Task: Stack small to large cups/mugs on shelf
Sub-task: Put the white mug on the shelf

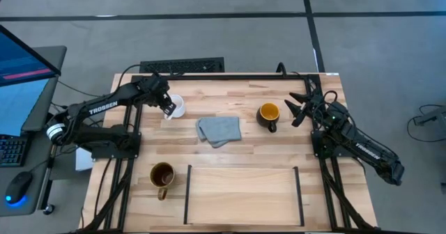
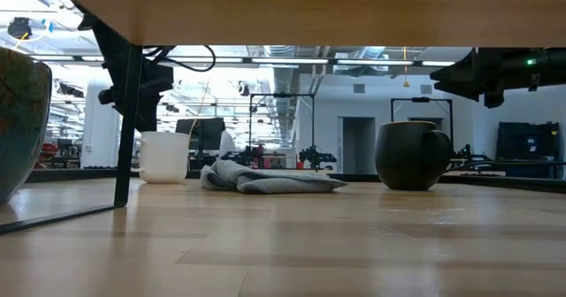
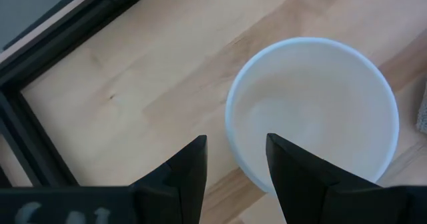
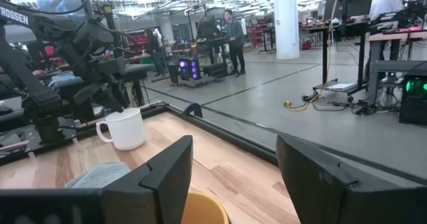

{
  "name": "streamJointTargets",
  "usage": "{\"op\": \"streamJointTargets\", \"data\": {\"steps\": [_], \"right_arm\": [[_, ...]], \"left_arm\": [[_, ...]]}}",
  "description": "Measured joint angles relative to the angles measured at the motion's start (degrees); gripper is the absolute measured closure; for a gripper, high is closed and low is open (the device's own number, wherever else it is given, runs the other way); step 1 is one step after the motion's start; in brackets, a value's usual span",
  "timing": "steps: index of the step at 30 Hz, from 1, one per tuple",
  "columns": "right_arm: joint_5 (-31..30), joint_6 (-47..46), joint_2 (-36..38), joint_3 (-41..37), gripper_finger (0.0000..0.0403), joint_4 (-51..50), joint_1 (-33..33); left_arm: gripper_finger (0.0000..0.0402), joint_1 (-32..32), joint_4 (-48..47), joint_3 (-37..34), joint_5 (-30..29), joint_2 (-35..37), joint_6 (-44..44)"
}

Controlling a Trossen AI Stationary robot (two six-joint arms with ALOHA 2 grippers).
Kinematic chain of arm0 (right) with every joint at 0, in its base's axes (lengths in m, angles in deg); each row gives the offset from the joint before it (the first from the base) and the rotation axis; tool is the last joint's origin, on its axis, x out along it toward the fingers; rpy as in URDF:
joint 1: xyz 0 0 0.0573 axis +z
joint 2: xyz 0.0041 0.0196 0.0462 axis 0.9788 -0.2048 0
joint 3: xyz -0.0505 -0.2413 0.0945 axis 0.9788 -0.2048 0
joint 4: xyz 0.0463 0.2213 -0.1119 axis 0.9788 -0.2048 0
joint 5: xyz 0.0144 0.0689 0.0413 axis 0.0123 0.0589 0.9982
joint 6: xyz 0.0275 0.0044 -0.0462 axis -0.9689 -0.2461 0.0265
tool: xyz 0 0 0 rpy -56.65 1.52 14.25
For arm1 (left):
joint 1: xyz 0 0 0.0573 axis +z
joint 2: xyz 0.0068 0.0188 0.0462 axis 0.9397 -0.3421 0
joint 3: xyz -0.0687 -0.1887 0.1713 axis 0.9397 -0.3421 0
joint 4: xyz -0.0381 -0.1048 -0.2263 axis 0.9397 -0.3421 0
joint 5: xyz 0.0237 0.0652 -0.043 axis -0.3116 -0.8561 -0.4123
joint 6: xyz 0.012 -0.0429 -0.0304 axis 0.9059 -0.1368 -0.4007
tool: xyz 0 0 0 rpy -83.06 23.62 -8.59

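Mugs, three, all upright on the table, none on the shelf (image 1: pixel 244 192). We note the small white mug (image 1: pixel 177 106) at 11 o'clock, empty inside, with the left gripper (image 1: pixel 168 109) above its rim, fingers parted. Grey cloth (image 1: pixel 219 130) lies at centre. Dark mug (image 1: pixel 269 115) with yellow-orange interior sits at 1 o'clock; the right gripper (image 1: pixel 300 108) hovers beside it, spread wide. Brownish-gold mug (image 1: pixel 162 177) stands at 8 o'clock, just left of the shelf.

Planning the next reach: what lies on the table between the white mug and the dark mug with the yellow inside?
The high view shows a crumpled grey cloth between the white mug and the dark mug; otherwise bare wood.
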Motion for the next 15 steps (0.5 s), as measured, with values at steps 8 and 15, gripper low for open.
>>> {"op": "streamJointTargets", "data": {"steps": [8, 15], "right_arm": [[0.0, 0.2, 0.0, 0.0, 0.0163, 0.0, 0.0], [0.0, 0.2, 0.0, 0.0, 0.0163, 0.0, 0.0]], "left_arm": [[0.0255, 0.0, -0.7, 0.0, 0.0, 0.0, -0.6], [0.0255, 0.0, -0.7, 0.0, 0.2, 0.0, 1.3]]}}
